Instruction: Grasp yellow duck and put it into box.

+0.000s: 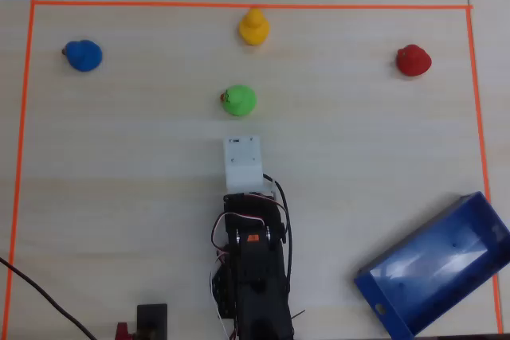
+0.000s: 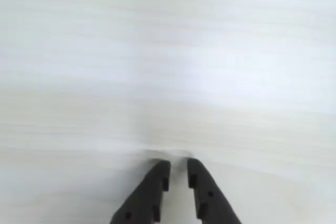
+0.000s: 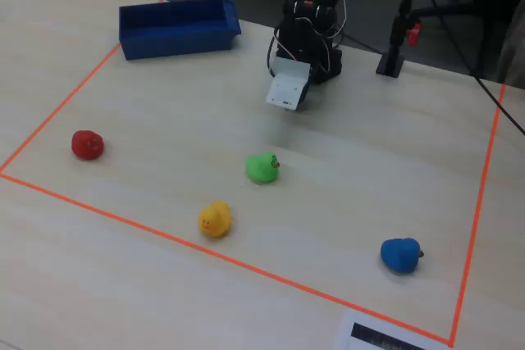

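Observation:
The yellow duck (image 1: 253,27) (image 3: 215,219) sits just inside the orange tape line on the side of the table far from the arm. The blue box (image 1: 382,300) (image 3: 176,34) lies at an angle beside the arm's base, with nothing inside. My arm (image 1: 251,252) is folded back over its base, and its white wrist housing (image 1: 242,161) covers the fingers from above. In the wrist view my gripper (image 2: 177,163) hangs over bare wood. Its black fingers stand almost together with only a thin slit between them, and they hold nothing. No duck shows in that view.
A green duck (image 1: 238,100) (image 3: 262,168) stands between the arm and the yellow duck. A blue duck (image 1: 83,55) and a red duck (image 1: 413,60) sit near the far corners. Orange tape (image 1: 239,6) frames the work area. A camera stand (image 3: 394,55) rises beside the base.

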Available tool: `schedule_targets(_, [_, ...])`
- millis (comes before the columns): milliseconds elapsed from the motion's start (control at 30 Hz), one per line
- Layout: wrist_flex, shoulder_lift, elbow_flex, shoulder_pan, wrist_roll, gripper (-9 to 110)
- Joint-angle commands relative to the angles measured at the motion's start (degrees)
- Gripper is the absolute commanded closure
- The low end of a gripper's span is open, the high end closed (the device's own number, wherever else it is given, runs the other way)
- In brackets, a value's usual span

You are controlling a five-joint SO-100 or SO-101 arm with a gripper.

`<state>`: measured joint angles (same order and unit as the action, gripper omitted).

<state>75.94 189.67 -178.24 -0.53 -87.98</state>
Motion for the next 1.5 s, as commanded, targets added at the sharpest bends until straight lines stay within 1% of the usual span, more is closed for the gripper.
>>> schedule_targets(0, [0.7,0.1,0.0,0.3,0.2,100])
schedule_targets(1167, [0.8,0.1,0.0,0.0,-0.3,100])
schedule_targets(1233, [0.8,0.1,0.0,0.0,-0.3,101])
schedule_targets(1467, [0.8,0.1,0.0,0.4,-0.4,101])
